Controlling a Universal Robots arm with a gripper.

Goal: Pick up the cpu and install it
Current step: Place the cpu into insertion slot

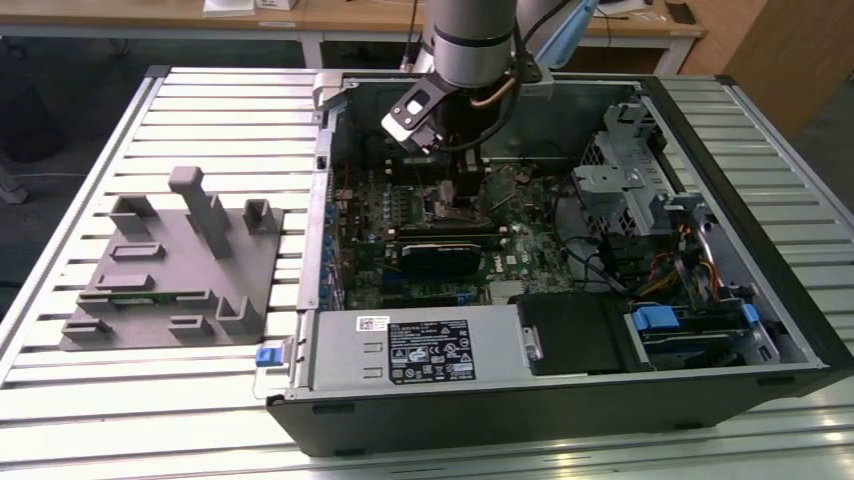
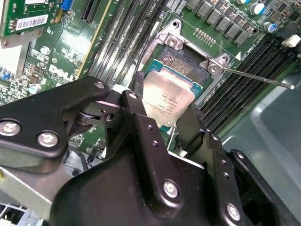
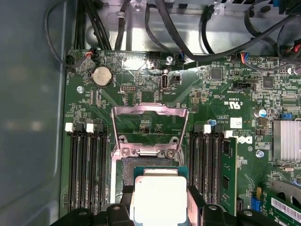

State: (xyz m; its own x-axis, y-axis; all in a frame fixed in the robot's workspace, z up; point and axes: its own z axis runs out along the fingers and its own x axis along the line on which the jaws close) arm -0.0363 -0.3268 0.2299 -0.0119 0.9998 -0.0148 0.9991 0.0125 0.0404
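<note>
In the exterior view, the arm reaches down into an open computer case (image 1: 747,330) lying on a slatted table (image 1: 80,150), and the gripper (image 1: 454,197) hangs low over the middle of the motherboard (image 1: 514,250). A grey moulded fixture (image 1: 167,270) sits on the table, well apart on the exterior view's left. In the second wrist view, the two black fingers (image 2: 139,106) are drawn in against opposite edges of the cpu (image 2: 169,96) and hold it between them, silvery face up. The chip lies over the near part of the socket (image 2: 186,63), whose dark contact field shows beyond it; whether it is touching the socket or sitting just above it cannot be told. A thin metal lever (image 2: 256,77) sticks out from the socket's corner. In the first wrist view, the cpu is clamped between the finger ends. The hinged load plate (image 3: 149,113) is flipped open beyond it, and rows of memory slots (image 3: 87,165) run along both sides.
</note>
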